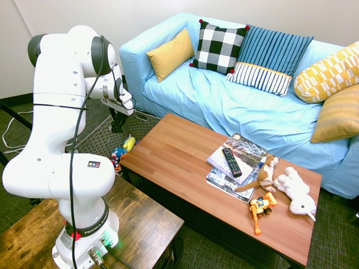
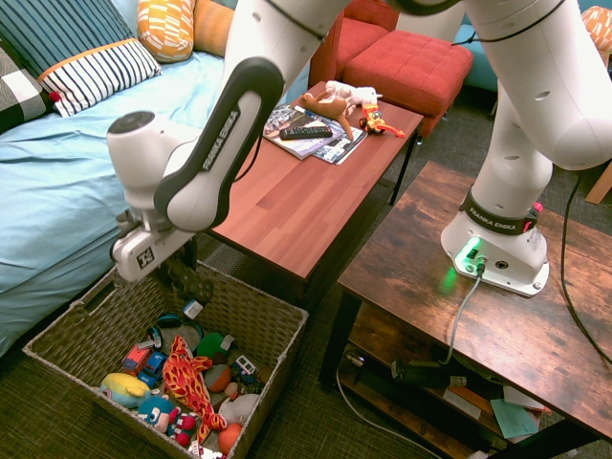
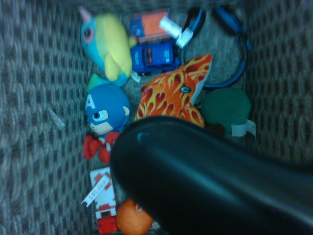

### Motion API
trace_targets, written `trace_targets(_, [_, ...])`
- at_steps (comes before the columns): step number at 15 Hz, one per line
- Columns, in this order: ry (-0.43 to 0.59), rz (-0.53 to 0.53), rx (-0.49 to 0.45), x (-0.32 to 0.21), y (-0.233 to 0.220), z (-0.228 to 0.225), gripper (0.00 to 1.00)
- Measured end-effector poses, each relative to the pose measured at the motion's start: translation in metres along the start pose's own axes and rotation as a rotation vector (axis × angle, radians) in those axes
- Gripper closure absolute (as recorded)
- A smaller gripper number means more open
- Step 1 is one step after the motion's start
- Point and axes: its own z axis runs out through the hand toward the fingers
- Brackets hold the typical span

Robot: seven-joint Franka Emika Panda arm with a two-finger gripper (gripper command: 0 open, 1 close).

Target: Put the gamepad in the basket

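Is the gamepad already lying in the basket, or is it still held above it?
Still held. The tool grips the gamepad over the basket; the wrist view shows it above the toys, not among them.

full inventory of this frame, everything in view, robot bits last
sofa: 1, light blue, behind the coffee table
cushions: 5, yellow, checked, striped, patterned, on the sofa
coffee table: 1, red-brown wood, in front of the sofa
magazines: at least 2, stacked on the coffee table
TV remote: 1, black, on the magazines
plush toys: 2, brown and white, beside the magazines
toy digger: 1, yellow-orange, beside the plush toys
red seat: 1, red, beyond the coffee table
basket: 1, grey-brown woven, on the floor
basket toys: several, mixed colours, inside the basket
gamepad: 1, black, held above the basket
gripper: 1, dark, shut on the gamepad
arm: 1, white
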Motion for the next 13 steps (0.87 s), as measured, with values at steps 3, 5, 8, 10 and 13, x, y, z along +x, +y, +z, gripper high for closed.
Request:
trace_targets(3, [-0.013, -0.019, -0.057, -0.010, -0.017, 0.059, 0.00])
trace_targets(5, [-0.019, -0.026, -0.074, -0.009, -0.027, 0.077, 0.00])
trace_targets(8, [-0.006, -0.019, -0.064, 0.004, -0.041, 0.070, 0.00])
trace_targets(10, [-0.005, -0.031, -0.065, 0.011, -0.046, 0.061, 0.00])
trace_targets(13, [-0.009, -0.049, -0.075, 0.016, -0.050, 0.055, 0.00])
